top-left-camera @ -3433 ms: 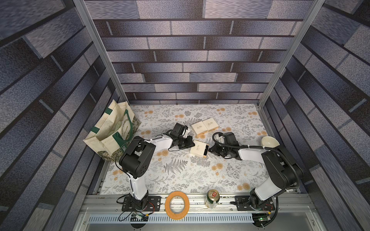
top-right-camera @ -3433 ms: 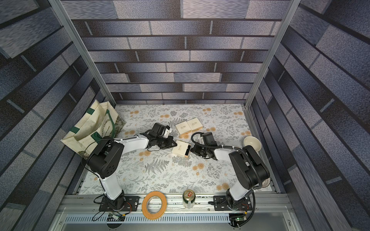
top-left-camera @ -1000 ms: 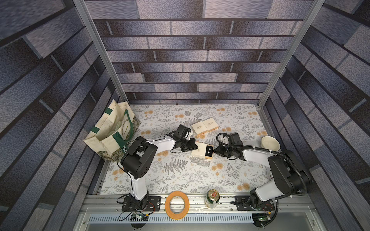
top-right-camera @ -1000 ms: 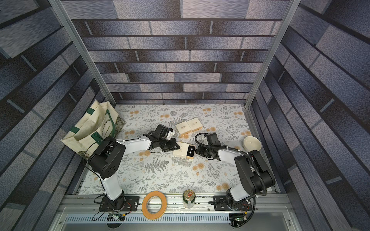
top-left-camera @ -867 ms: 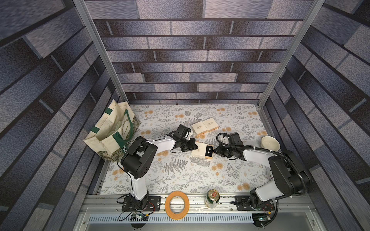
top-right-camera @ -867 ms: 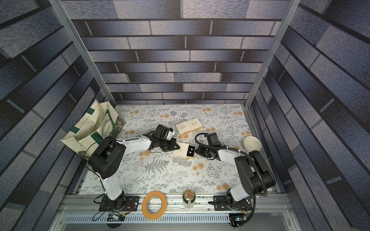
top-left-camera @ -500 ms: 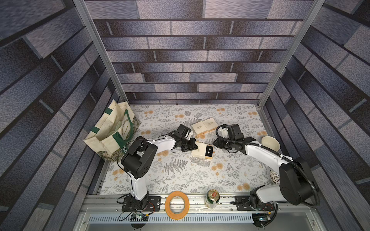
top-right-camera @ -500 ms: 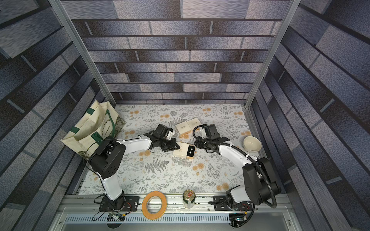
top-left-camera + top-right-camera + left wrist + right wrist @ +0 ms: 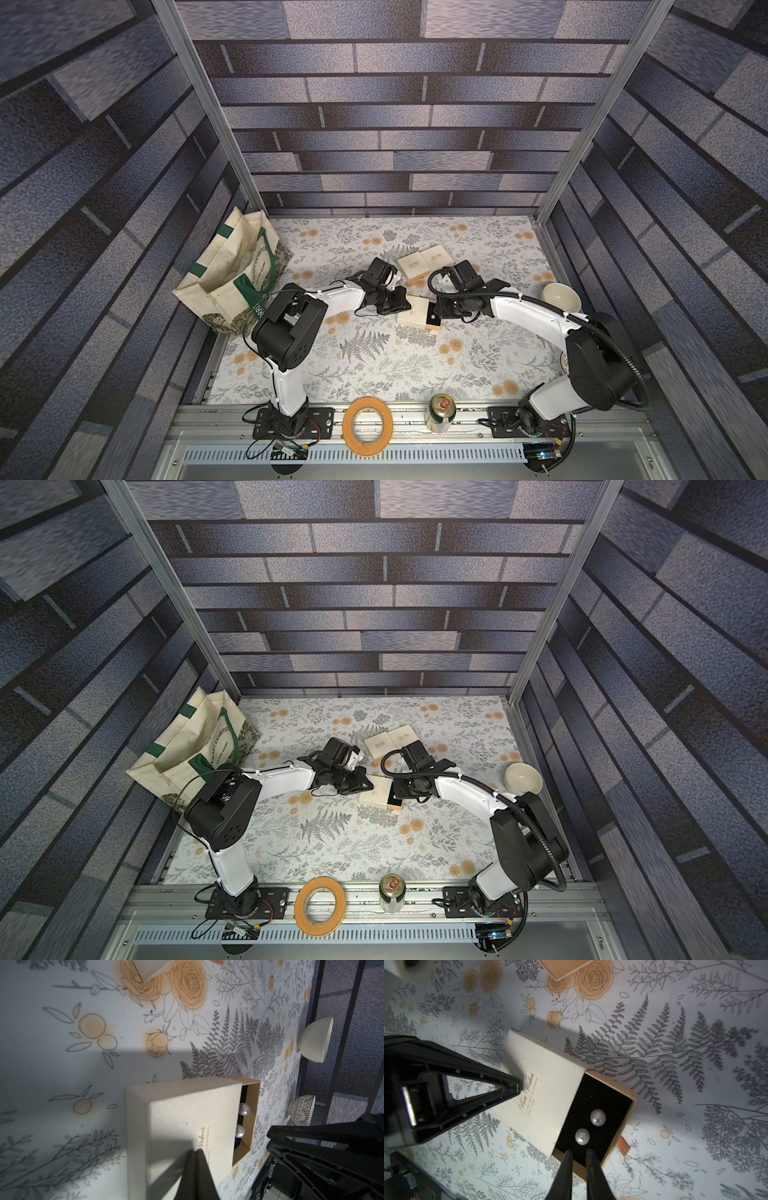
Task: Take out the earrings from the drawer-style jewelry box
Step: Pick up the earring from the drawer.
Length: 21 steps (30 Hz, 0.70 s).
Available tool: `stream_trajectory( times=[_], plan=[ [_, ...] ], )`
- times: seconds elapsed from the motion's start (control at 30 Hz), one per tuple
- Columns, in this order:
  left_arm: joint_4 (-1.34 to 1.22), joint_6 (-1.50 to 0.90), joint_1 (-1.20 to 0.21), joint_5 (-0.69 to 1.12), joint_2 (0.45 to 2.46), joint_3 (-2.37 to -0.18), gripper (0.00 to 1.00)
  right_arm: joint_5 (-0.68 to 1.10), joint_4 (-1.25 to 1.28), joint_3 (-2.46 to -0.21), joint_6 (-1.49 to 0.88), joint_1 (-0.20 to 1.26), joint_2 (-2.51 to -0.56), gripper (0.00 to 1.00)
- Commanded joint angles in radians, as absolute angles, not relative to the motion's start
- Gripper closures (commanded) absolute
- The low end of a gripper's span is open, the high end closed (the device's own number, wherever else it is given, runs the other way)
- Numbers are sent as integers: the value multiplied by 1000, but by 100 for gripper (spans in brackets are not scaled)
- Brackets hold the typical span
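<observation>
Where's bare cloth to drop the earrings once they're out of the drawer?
Widest bare cloth: front half, between the open box and the tape roll and can on the rail. Also the back strip between the two closed boxes and the wall. Crowded: centre, where left gripper and right gripper meet at the box.

Both top views looked steeply down from high at front, far off, taking in whole tabletop. Wrist cameras rode low and close, aimed at it; both caught same jewelry box, from opposite ends
</observation>
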<state>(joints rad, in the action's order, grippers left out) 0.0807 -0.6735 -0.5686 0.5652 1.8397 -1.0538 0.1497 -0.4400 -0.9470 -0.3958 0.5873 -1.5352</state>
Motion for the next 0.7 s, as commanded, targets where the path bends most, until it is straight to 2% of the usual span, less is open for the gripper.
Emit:
stream_trajectory(
  times=[0.0, 0.27, 0.67],
  plan=[
    [193, -658, -574, 462, 1902, -1035, 100, 116, -482, -977, -407, 598, -1561, 82],
    [197, -658, -577, 462, 1905, -1037, 100, 111, -479, -997, -414, 622, -1607, 76],
    [194, -657, -576, 460, 1905, -1034, 100, 81, -484, -1012, -423, 637, -1646, 75]
  ],
)
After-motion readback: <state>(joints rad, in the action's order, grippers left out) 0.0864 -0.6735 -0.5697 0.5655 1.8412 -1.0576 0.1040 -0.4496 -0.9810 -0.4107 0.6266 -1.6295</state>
